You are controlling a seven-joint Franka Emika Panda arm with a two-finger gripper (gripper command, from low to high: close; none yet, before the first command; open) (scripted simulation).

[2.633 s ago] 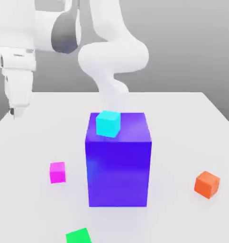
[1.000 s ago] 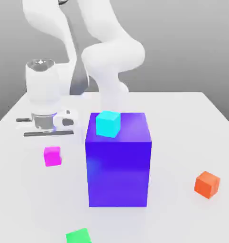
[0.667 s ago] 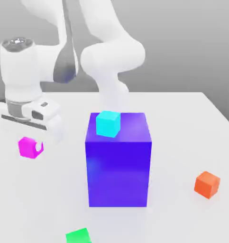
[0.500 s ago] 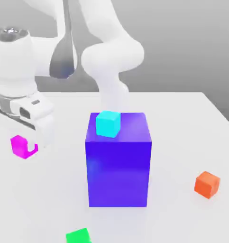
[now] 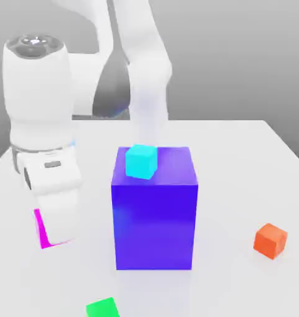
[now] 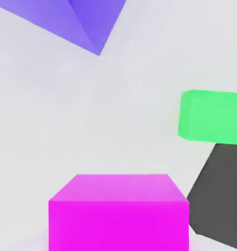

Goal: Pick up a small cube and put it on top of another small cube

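The small magenta cube (image 5: 39, 228) shows as a tilted sliver at the exterior view's left, mostly hidden behind my white hand. My gripper (image 5: 51, 235) points down there, to the left of the big blue block (image 5: 155, 217), and appears shut on the cube. In the hand view the magenta cube (image 6: 119, 213) looms large and close, above the white table. A small cyan cube (image 5: 142, 161) rests on the blue block's top, near its left front edge.
A green cube (image 5: 103, 308) (image 6: 211, 116) lies at the table's near edge, by the dark drop-off (image 6: 221, 196). An orange cube (image 5: 270, 240) sits at the exterior view's right. A corner of the blue block (image 6: 81, 19) shows in the hand view.
The magenta cube left its spot on the table and travelled with my hand, first back and leftward, then forward and down beside the blue block. The other cubes stayed put.
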